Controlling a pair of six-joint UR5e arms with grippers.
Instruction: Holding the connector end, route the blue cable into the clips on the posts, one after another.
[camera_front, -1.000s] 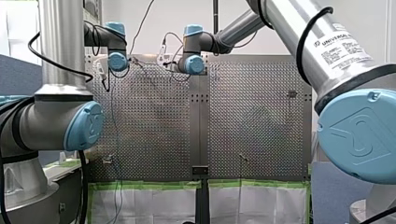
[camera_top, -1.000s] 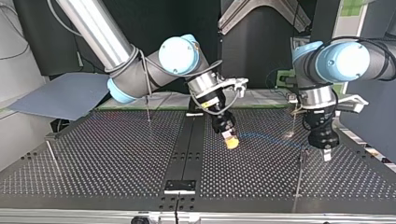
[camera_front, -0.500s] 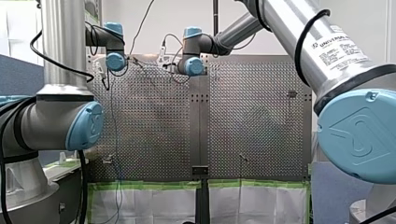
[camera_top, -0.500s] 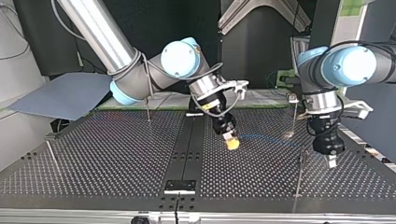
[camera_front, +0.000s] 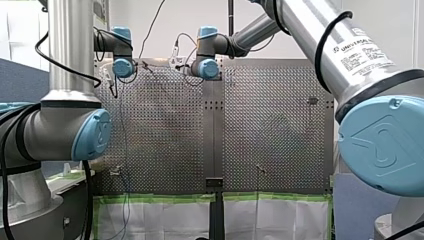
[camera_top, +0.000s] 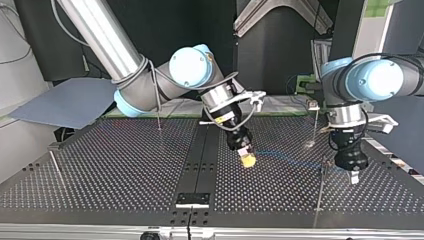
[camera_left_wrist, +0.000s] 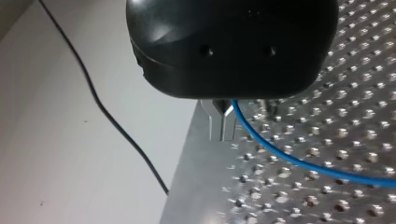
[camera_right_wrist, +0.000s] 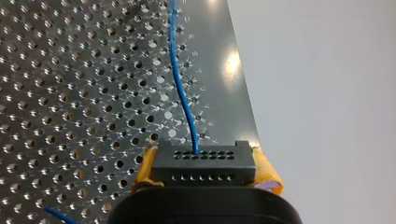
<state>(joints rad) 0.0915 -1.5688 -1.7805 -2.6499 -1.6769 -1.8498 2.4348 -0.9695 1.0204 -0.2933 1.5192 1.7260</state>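
Grip check on your right gripper (camera_right_wrist: 204, 173): its yellow pads (camera_right_wrist: 145, 170) are clamping the black rectangular plastic connector block (camera_right_wrist: 203, 157) from both sides. The thin blue cable (camera_right_wrist: 180, 79) is coming out of one hole in the block's face. From there it is running away over the perforated metal table (camera_right_wrist: 70, 93), near its edge.

In the top view this gripper is hanging tilted, low over the table near its middle. The cable is showing as a faint blue line stretching towards your left gripper (camera_top: 354, 176). That one is pointing straight down at the view's right, just beside a thin upright metal post (camera_top: 320, 187). A second thin post (camera_top: 315, 122) is standing farther back.

Through the left wrist camera the cable is emerging right under that gripper and curving off across the holes. A thin black wire (camera_left_wrist: 116, 126) is trailing over the pale surface beside the table's edge there. Whether your left gripper is pinching the cable or letting it run free, you cannot tell.
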